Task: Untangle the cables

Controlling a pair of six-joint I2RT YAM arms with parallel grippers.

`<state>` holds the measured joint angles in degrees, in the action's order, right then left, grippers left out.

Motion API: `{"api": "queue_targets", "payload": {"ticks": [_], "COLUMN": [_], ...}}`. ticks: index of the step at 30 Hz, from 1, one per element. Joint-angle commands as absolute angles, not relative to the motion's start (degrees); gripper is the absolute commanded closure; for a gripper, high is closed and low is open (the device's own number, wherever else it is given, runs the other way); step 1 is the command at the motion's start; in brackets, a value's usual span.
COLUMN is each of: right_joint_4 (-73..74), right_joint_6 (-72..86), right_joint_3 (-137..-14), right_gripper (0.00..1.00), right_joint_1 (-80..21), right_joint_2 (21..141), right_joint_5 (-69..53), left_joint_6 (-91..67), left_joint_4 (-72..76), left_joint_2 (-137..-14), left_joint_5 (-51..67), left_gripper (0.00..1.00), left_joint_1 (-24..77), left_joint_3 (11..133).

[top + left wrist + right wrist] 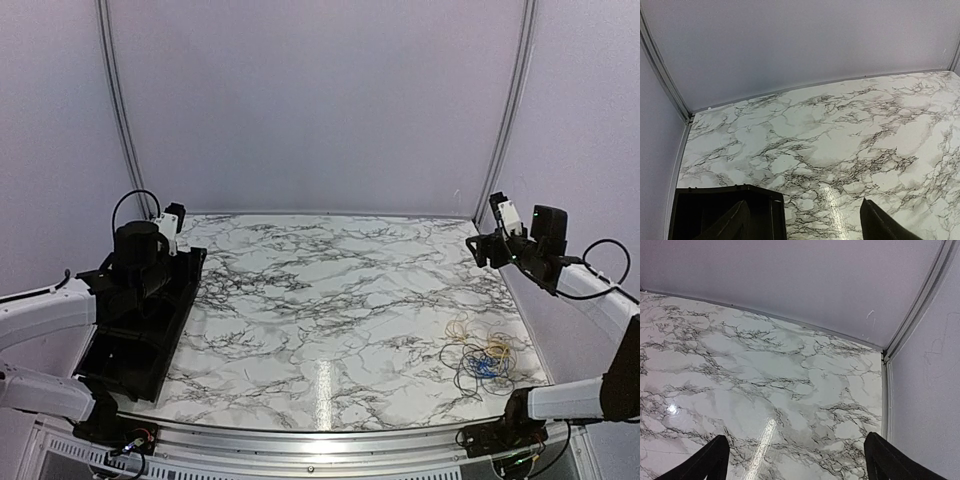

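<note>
Currently untouched: left gripper (802, 222) and right gripper (795, 460) gape wide, empty. Next, probably right descends onto thin yellow, blue and black cables (482, 362).

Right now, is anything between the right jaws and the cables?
Nothing visible. The right jaws hang open above the far right side of the table; the cables lie in a loose heap at the near right, with only bare marble between. The black tray sits far left.
</note>
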<state>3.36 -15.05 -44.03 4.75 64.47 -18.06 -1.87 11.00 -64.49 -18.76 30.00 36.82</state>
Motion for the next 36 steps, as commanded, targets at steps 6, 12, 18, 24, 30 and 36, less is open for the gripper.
{"api": "queue_targets", "payload": {"ticks": [6, 12, 18, 24, 30, 36], "right_joint_4": [13.11, 32.15, 45.62, 53.41, 62.43, 65.91], "right_joint_6": [-25.4, -37.2, -45.48, -50.42, -55.68, -59.6], "right_joint_3": [-49.62, -54.44, -51.82, -49.07, -48.45, -43.86], "right_gripper": [0.03, 0.05, 0.03, 0.01, 0.01, 0.01], "right_joint_1": [6.37, 6.71, 6.89, 7.02, 7.09, 7.12], "right_joint_2": [65.88, 64.62, 62.31, 62.6, 63.0, 64.36], "right_joint_5": [-19.33, -16.43, -10.46, -3.72, -3.5, 1.65], "left_joint_6": [-1.63, -4.85, -9.01, -9.92, -10.92, -11.65], "left_joint_4": [18.42, 9.71, 6.99, 8.79, 10.76, 11.07], "left_joint_2": [-67.09, -69.67, -75.39, -81.42, -86.09, -89.7], "left_joint_5": [-6.15, -2.91, -0.51, -1.45, 4.33, 7.51], "left_gripper": [0.27, 0.28, 0.27, 0.25, 0.25, 0.24], "left_joint_1": [32.32, 41.62, 50.28, 56.31, 58.41, 60.63], "left_joint_3": [37.57, 46.26, 53.03, 55.56, 55.86, 58.0]}}
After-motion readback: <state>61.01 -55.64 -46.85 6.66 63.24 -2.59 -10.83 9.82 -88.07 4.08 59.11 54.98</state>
